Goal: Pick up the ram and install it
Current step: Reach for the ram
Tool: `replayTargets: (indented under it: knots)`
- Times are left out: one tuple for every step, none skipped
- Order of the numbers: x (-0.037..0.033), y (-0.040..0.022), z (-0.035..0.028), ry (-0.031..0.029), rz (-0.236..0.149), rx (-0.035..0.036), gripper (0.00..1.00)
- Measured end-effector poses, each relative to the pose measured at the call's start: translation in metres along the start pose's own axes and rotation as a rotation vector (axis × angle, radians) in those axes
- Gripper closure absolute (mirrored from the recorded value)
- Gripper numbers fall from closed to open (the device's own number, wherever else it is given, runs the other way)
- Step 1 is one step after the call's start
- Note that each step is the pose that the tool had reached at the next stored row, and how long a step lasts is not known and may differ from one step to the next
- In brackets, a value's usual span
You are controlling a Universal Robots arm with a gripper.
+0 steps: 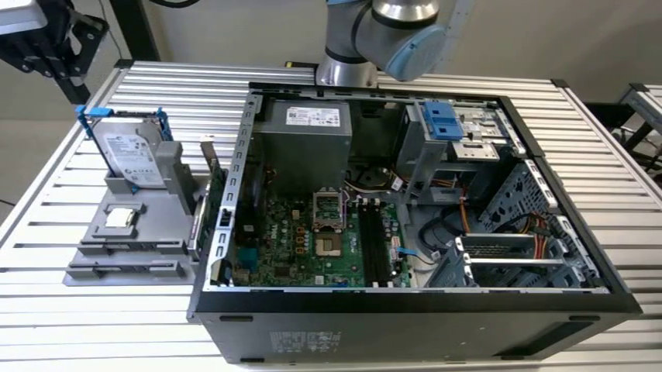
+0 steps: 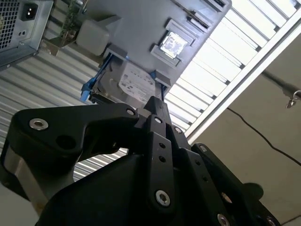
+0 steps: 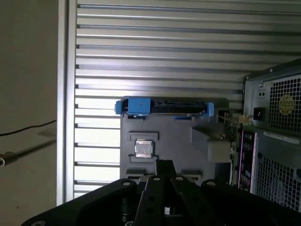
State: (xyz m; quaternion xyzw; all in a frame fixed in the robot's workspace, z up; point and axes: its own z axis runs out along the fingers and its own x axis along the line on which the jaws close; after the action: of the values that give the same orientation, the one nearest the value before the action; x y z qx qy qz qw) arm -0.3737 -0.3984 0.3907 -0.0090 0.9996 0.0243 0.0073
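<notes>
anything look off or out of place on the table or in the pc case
Nothing stands out. The hard drive stands upright in the grey holder, the chip lies flat on it, and the open case sits square on the table.

The arm (image 1: 391,31) gets chopped off by the exterior view's top edge just past one joint. In both wrist views the gripper (image 2: 156,104) runs off the frame, and in the first its black links cover the grey holder (image 3: 174,136) at the end away from the hard drive (image 1: 135,155) (no telling what sits in those slots). The drive's lower end is sunk in the holder. The motherboard's memory slots (image 1: 374,240) are too dark and small to tell what's in them.
</notes>
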Motion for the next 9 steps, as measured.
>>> replayTargets:
  knots:
    - [0.0000, -0.0015, 0.0000, 0.0000, 0.000, 0.0000, 1.00]
    - [0.0000, -0.0034, -0.0001, 0.0002, 0.000, 0.0000, 1.00]
    - [-0.0001, -0.0057, -0.0002, 0.0006, 0.000, 0.0000, 1.00]
    - [-0.0002, -0.0084, -0.0003, 0.0012, 0.000, 0.0000, 1.00]
    - [-0.0003, -0.0111, -0.0003, 0.0018, 0.000, -0.0001, 1.00]
    - [-0.0003, -0.0137, -0.0005, 0.0024, 0.000, 0.0000, 1.00]
    - [-0.0004, -0.0169, -0.0006, 0.0031, 0.000, -0.0001, 1.00]
    - [-0.0004, -0.0200, -0.0007, 0.0037, 0.000, 0.0000, 1.00]
    - [-0.0005, -0.0230, -0.0008, 0.0042, 0.000, 0.0000, 1.00]
